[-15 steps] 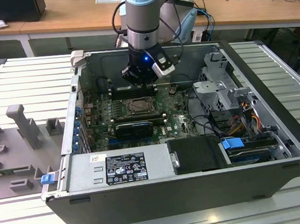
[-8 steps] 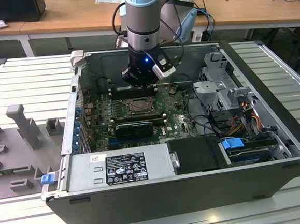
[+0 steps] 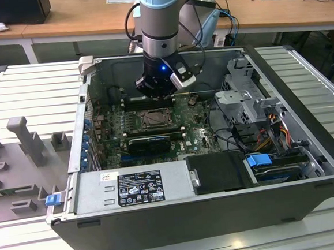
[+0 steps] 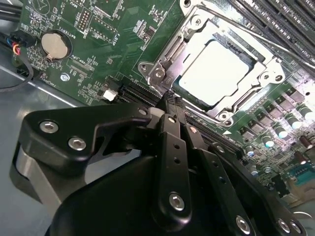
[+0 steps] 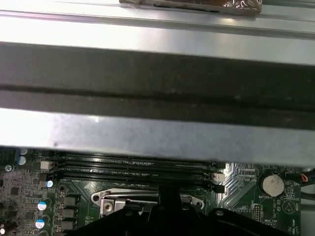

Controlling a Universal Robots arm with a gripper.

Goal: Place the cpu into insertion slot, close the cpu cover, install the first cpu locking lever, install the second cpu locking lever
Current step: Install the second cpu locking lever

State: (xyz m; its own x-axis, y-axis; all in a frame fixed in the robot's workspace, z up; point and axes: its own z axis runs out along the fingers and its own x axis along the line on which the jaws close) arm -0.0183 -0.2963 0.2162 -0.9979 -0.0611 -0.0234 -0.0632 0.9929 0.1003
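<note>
The end effector (image 4: 170,101) has its two black fingers (image 4: 172,147) pressed together with nothing between them, the tips hanging just beside one corner of the insertion slot (image 4: 216,73) on the green motherboard (image 4: 113,44). In the exterior view the arm reaches down into the open computer case (image 3: 180,216), and the end effector (image 3: 156,94) hovers at the far edge of the insertion slot (image 3: 153,119), near the middle of the motherboard (image 3: 197,137).

The cpu (image 4: 219,71) lies flat in the slot, its pale metal top showing through the square window of the cpu cover (image 4: 170,54), which lies down over it. A thin metal lever (image 4: 246,29) runs along one side of the socket.

A round coin cell battery (image 4: 54,44) sits on the board well apart from the socket. The long black memory slots (image 5: 133,164) run just beyond the socket in the first wrist view, below the case's grey wall (image 5: 157,132). The case rests on a ribbed grey table (image 3: 31,89).
</note>
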